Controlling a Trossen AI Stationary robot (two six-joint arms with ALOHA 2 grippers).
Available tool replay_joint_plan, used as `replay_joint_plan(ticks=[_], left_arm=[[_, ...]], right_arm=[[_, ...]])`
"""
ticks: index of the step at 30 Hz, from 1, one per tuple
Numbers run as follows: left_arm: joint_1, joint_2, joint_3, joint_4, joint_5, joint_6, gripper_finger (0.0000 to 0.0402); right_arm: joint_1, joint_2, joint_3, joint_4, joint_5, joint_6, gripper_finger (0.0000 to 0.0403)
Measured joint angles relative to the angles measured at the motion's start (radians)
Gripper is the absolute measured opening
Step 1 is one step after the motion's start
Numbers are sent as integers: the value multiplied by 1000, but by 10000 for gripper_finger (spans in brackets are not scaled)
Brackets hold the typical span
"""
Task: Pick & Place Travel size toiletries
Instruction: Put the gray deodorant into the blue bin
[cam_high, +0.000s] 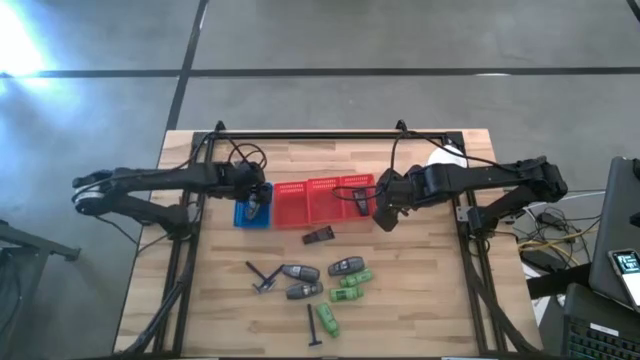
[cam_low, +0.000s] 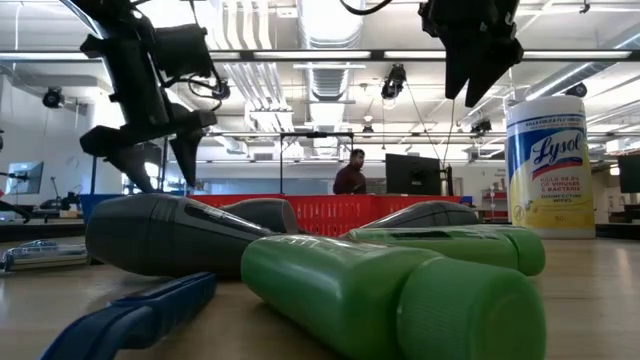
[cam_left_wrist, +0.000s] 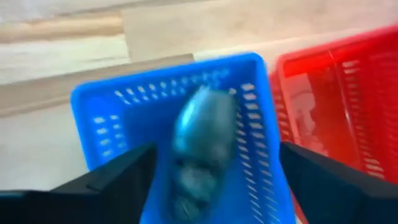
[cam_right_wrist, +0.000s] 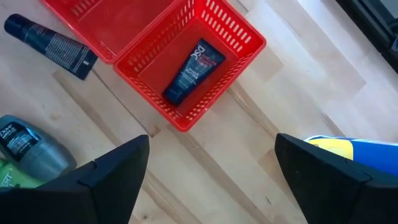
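- Left gripper (cam_high: 256, 204) hangs over the blue basket (cam_high: 243, 214) at the left end of the basket row – fingers (cam_left_wrist: 112, 180) spread wide, holding nothing.
- Blue basket: perforated plastic, one grey-silver oval bottle (cam_left_wrist: 200, 143) inside, smooth and rounded, directly between the open fingers in the left wrist view.
- Red baskets (cam_high: 325, 200): slotted plastic, in a row just right of the blue one. The rightmost compartment holds one dark flat tube (cam_right_wrist: 193, 71) with white print.
- One more dark flat tube (cam_high: 319, 236) lies on the wood table (cam_high: 430, 300) just in front of the red row.
- Loose cluster near the front of the table: three grey oval bottles (cam_high: 300, 273), three bright green bottles (cam_high: 352, 279) as far as I can count, two thin black T-headed razors (cam_high: 262, 276).
- Right gripper (cam_high: 384, 215) hovers off the right end of the red row, over bare wood – fingers (cam_right_wrist: 106, 180) wide apart, empty.
- One white wipes tub (cam_low: 545, 165) with a yellow label, cylindrical, stands upright at the back right.
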Motion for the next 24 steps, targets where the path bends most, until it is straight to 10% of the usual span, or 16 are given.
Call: replay_joint_plan(ticks=[14, 24], left_arm=[[-327, -32, 264, 72, 157, 814, 361], [-466, 35, 237, -24, 139, 792, 344]], right_arm=[[71, 24, -39, 140, -269, -438, 340], [168, 219, -85, 383, -398, -691, 316]])
